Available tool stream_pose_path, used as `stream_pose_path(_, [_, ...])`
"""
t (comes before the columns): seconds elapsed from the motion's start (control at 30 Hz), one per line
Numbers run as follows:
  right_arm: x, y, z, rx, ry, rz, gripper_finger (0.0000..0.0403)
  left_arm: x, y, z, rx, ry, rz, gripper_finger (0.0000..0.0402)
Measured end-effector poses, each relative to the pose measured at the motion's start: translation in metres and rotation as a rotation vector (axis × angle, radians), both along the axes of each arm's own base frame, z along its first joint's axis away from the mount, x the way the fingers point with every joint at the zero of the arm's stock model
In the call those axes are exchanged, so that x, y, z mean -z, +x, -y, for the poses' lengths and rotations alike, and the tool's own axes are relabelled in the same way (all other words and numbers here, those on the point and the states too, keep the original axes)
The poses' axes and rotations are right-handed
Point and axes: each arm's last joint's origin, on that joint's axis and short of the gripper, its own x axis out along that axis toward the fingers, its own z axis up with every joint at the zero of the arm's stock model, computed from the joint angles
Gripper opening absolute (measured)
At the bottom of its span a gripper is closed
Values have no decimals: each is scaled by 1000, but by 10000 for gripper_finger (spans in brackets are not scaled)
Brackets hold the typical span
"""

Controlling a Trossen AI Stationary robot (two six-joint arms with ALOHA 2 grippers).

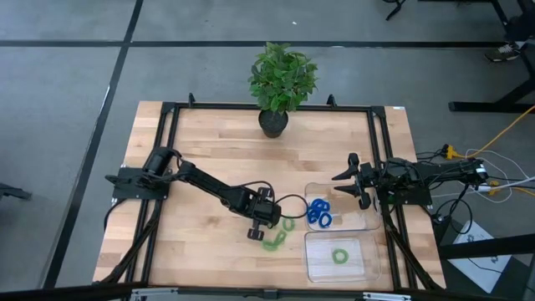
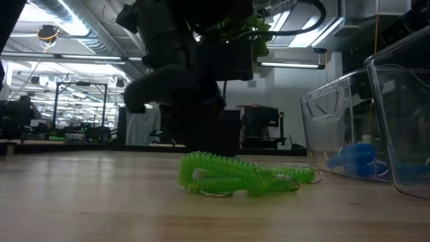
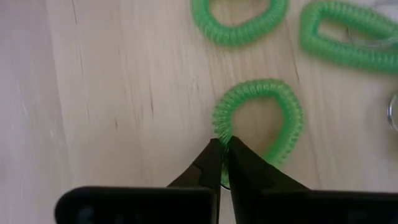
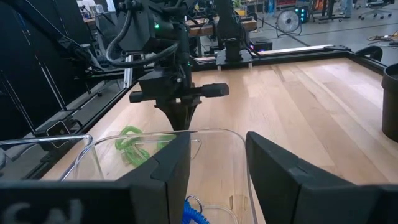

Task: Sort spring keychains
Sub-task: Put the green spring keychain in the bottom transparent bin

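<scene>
Near the table's front edge, about midway along it, sit four loose green spring keychains (image 1: 276, 237) on the bare wood, bunched just left of the two clear trays. The left gripper (image 3: 222, 149) is down on one of them, a green coil (image 3: 260, 118), with its fingers pinched fully together on the near side of the loop; looks like the coil is caught between the tips, though the wrist view is a bit soft right there, so I wouldn't swear to it. The other three green ones lie just beyond it, apart from it.

Over in the trays: the back tray (image 1: 355, 224) holds a little pile of blue keychains (image 1: 318, 212), and the front tray (image 1: 318, 266), closest to the table's front right corner, has a single green keychain (image 1: 340, 256) in it.

The right gripper (image 1: 344, 186) hangs over the back tray's far right side, fingers partly open with nothing in them. A potted plant (image 1: 282, 79) sits at the middle of the back edge.
</scene>
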Motion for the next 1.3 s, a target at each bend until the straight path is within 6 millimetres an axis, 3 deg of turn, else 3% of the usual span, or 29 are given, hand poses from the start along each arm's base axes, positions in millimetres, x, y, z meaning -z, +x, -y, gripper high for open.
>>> stream_pose_path(0.33, [0, 0, 0, 0, 0, 0, 154, -48, -5, -6, -28, -1, 137, 8])
stream_pose_path(0.63, [0, 0, 0, 0, 0, 0, 154, -110, -19, -21, -112, 7, 332, 8])
stream_pose_path(0.97, [0, 0, 0, 0, 0, 0, 154, -199, -39, -40, -179, -102, 756, 7])
stream_pose_path(1.3, [0, 0, 0, 0, 0, 0, 154, -243, -44, -42, -129, -231, 1082, 6])
